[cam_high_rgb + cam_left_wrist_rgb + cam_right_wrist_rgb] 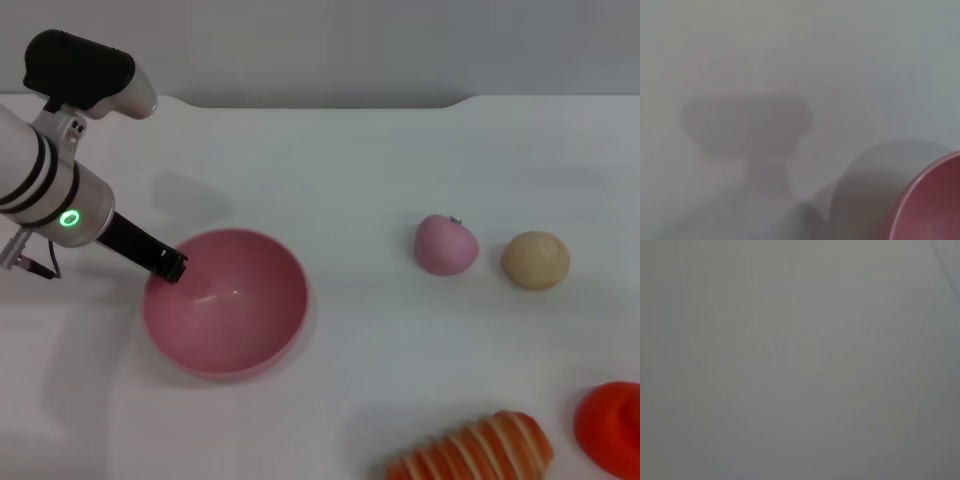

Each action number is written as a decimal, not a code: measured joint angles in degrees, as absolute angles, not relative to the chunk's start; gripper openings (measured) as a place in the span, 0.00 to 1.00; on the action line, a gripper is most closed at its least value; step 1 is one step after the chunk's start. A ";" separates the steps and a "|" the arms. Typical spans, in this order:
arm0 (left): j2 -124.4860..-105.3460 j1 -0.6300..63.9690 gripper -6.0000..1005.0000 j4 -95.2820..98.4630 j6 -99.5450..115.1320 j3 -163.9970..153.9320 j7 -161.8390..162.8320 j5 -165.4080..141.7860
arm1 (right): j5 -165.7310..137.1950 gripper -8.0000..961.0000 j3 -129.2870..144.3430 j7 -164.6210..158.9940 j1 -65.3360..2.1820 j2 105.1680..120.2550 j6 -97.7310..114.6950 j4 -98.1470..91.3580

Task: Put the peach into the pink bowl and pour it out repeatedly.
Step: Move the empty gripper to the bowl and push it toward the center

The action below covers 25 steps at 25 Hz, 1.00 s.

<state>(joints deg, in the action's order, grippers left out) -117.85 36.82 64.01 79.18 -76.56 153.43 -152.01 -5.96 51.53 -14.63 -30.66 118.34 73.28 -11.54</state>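
Left gripper [172,266] is clamping onto the left rim of the round, deep pink plastic bowl [235,310], which is sitting empty and upright on the white table [330,180] toward its left side. Near the front right corner, an orange-and-cream striped bread-like toy [475,450] and an orange-red object [612,425] are lying. Farther back on the right, the small round pink toy peach [446,244] is resting just beside a tan-beige ball [535,260].
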 joint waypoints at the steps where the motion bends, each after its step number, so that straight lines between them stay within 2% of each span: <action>1: -117.85 36.83 0.12 64.07 79.09 -76.53 153.42 -152.01 | -11.31 0.51 51.52 -25.66 -28.41 117.77 73.14 -15.67; 2: -117.85 36.83 0.11 64.08 79.04 -76.51 153.39 -152.02 | -11.31 0.51 51.52 -25.66 -28.41 117.77 73.14 -15.67; 4: -117.85 36.83 0.09 64.09 78.92 -76.51 153.32 -152.07 | -20.18 0.51 51.49 -40.70 -25.93 116.32 73.49 -20.84; 9: -117.85 36.83 0.04 64.10 78.34 -76.69 153.28 -152.07 | -52.99 0.51 50.35 -80.69 -24.79 109.72 77.62 -36.55; 11: -117.76 36.83 0.04 64.10 78.07 -76.60 153.27 -152.13 | -69.32 0.51 48.46 -92.77 -26.28 108.41 79.28 -44.21; 14: -117.71 36.83 0.04 64.10 77.58 -76.81 153.26 -152.13 | -96.11 0.51 47.52 -106.41 -32.35 107.51 81.50 -52.38; 15: -117.72 36.84 0.04 64.19 77.45 -76.89 153.26 -152.07 | -102.26 0.51 47.88 -108.40 -34.35 107.48 81.95 -52.92; 16: -117.74 36.85 0.04 64.27 77.43 -76.90 153.26 -152.05 | -115.09 0.51 49.12 -110.76 -39.19 107.89 82.12 -52.29; 17: -117.77 36.87 0.04 64.41 77.44 -76.86 153.25 -152.00 | -115.09 0.51 49.12 -110.76 -39.19 107.89 82.12 -52.29; 18: -117.77 36.95 0.04 64.50 77.45 -76.80 153.24 -152.00 | -121.97 0.51 50.04 -111.18 -42.05 108.48 81.29 -50.94; 21: -117.77 37.50 0.04 64.90 77.64 -76.61 153.23 -152.01 | -138.09 0.51 51.43 -112.86 -48.75 110.86 79.01 -46.77; 25: -117.77 37.80 0.04 66.19 77.94 -76.60 153.21 -151.92 | -151.73 0.51 51.61 -114.46 -53.57 115.13 78.02 -44.82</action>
